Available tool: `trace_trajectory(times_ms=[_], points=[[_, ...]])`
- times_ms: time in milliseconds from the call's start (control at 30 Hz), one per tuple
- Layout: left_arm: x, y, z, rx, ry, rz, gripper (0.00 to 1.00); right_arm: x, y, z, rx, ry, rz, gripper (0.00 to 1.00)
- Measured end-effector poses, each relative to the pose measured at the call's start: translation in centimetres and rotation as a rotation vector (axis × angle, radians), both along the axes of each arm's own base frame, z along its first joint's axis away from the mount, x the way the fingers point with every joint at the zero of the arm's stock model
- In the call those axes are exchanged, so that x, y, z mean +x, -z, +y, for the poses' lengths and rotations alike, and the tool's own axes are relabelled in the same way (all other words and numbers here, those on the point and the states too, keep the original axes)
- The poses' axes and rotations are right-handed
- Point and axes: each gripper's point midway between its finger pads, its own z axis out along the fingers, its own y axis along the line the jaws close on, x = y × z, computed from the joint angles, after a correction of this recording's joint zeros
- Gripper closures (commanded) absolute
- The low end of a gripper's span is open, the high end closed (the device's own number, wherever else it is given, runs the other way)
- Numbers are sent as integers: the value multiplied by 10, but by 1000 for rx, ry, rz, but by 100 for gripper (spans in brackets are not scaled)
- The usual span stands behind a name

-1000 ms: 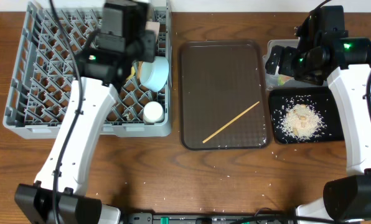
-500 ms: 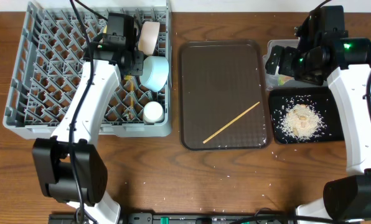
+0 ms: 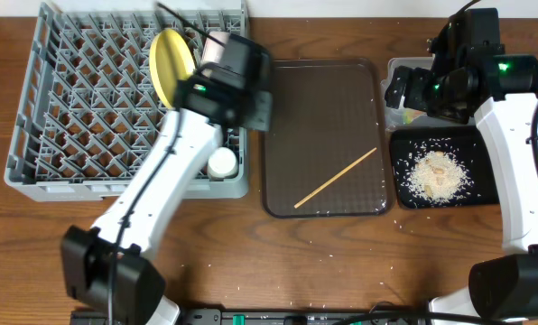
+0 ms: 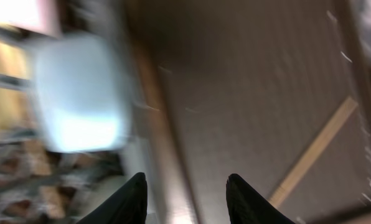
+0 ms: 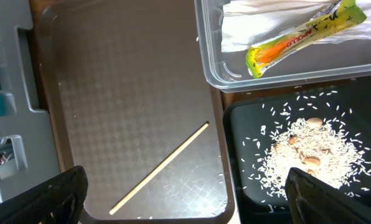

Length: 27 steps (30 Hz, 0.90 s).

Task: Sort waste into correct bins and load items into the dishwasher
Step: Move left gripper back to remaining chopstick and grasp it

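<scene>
With left gripper (image 4: 187,182) and right gripper (image 5: 185,177) seen open and empty, the thin, light, stiff wooden chopstick (image 3: 335,178) is judged best pinched mid-length.

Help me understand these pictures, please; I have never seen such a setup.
These are two white robot arms at a table, each ending in a two-finger gripper. One picture looks down from above; the other two come from cameras on the wrists, showing each gripper's fingers. On the table stand a grey dish rack with a yellow plate and a white cup, a brown tray with one chopstick, a clear tub holding a wrapper and a napkin, and a black tray with rice. The left gripper and the right gripper are both open and hold nothing.
</scene>
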Motion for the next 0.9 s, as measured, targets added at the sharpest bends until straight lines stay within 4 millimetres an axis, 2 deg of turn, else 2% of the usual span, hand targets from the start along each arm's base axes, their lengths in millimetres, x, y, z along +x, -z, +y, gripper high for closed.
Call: trace_trajectory(times_ms=[167,333,400,500,633,900], points=[[-31,47,-55,11,137,108,54,0,0,0,0,0,0,1],[-49,95,-100,51,271,157,52,0,0,0,0,0,0,1],[-57,116,-117,65,318,177,52,0,0,0,0,0,0,1],[-67,139,-130,88,367,201,51,0,0,0,0,0,0,1],[-81,159,-142,124,442,222,51,0,0,0,0,0,0,1],[-95,161,-157,140,550,193,50,0,0,0,0,0,0,1]])
